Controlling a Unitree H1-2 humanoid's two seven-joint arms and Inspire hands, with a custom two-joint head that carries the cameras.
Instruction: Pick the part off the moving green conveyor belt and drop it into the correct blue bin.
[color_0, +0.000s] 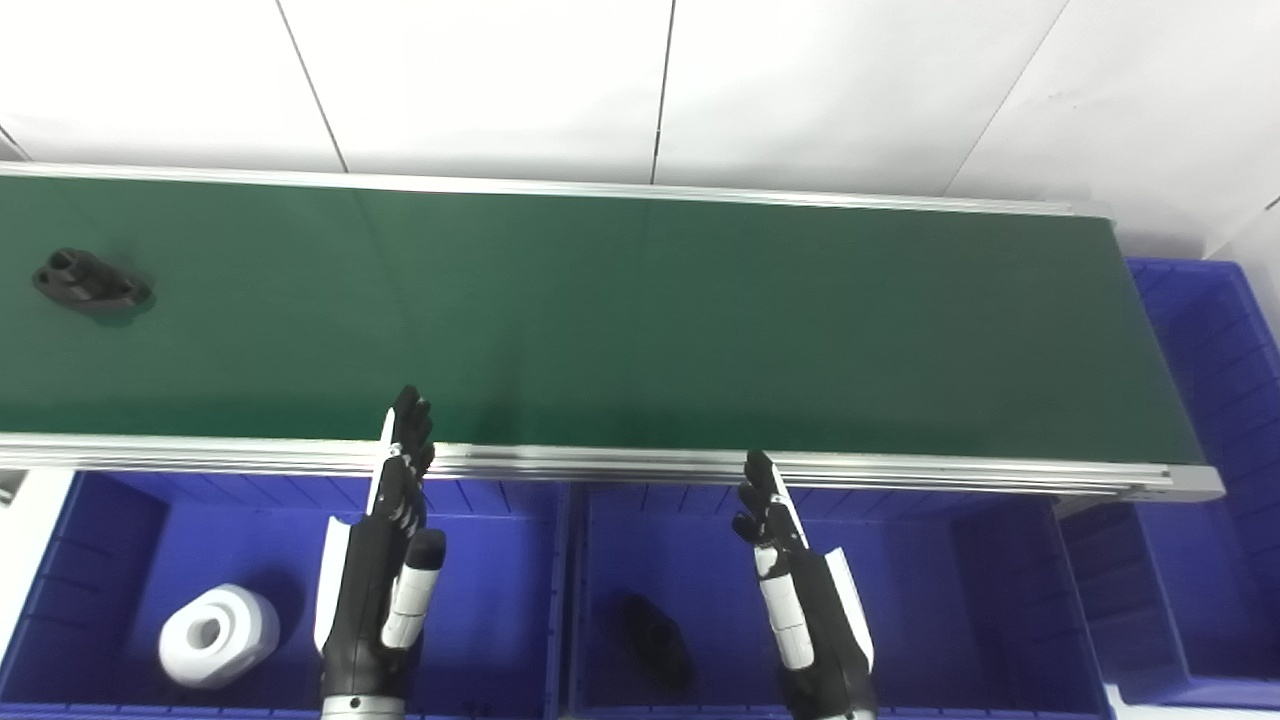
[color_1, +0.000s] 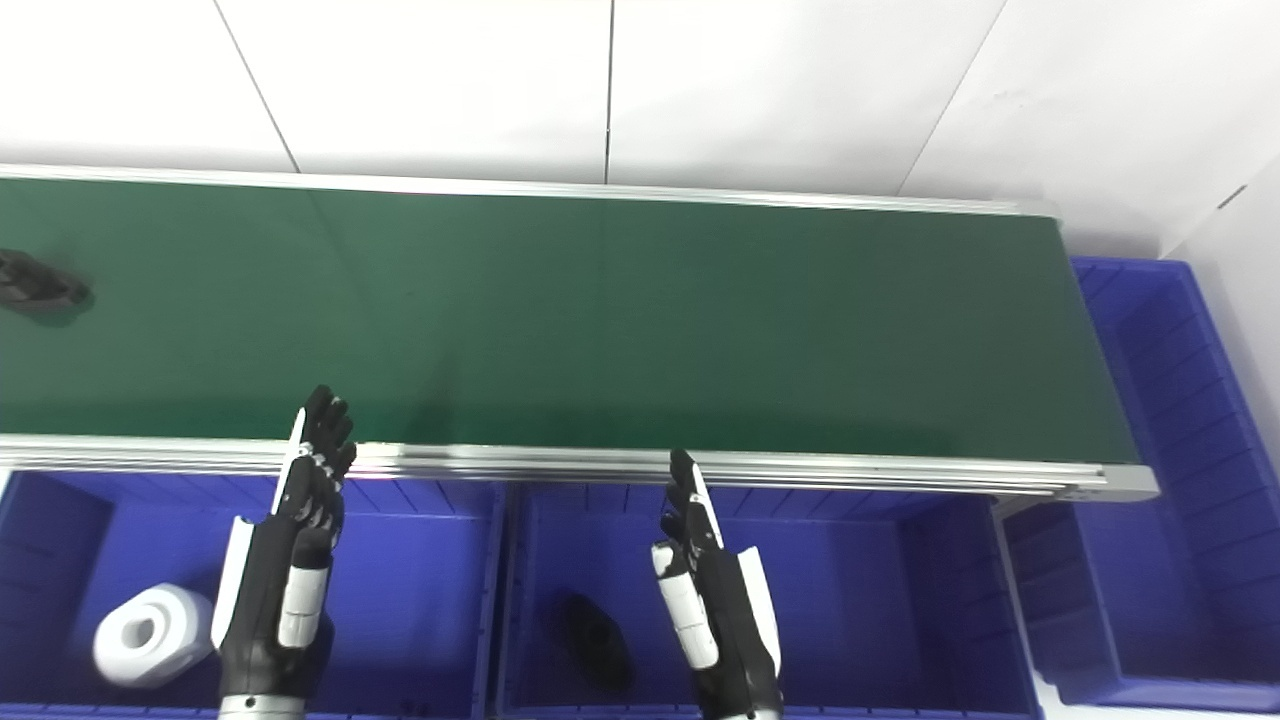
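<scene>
Black part (color_0: 92, 283) rides the far-left green belt (color_0: 640, 320) unpicked, while both empty hands, left (color_0: 385, 560) and right (color_0: 800, 590), wait with fingers straight over blue bins (color_0: 500, 560)

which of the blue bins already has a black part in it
The middle blue bin, under the right hand, holds a black part. The left bin holds a white part; the far-right bin shows nothing inside.

Factory-style sorting station, green conveyor belt (color_0: 620, 320), blue bins (color_0: 860, 590)
</scene>
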